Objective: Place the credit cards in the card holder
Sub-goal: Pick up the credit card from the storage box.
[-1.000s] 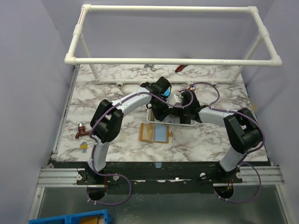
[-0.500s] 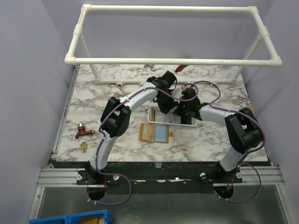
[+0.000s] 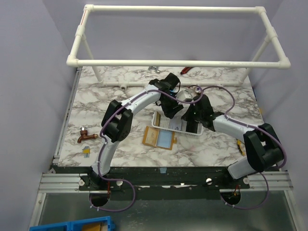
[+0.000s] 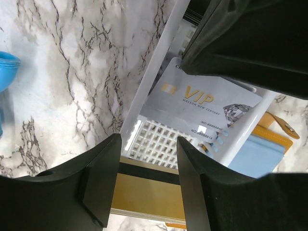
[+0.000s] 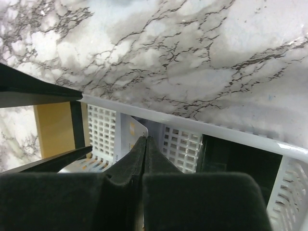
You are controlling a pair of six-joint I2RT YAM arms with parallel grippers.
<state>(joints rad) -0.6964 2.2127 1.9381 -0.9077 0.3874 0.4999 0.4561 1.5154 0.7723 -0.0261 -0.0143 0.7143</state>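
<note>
Your marble worktop [image 3: 216, 144] carries a white mesh basket [image 4: 154, 79] about midway between its left and right edges, and both arms reach over it. On the near-edge side of the basket, the orange card holder [image 3: 159, 137] lies open and flat. Your left gripper [image 4: 148, 144] hovers above the basket, its fingers apart with nothing between them. Your right gripper [image 5: 145, 144] is down inside the basket with its fingers pressed together; you cannot tell whether a card is pinched. A silvery-white card [image 4: 202, 103] lies in the basket. A yellowish-gold card [image 4: 144, 197] lies inside its left end.
</note>
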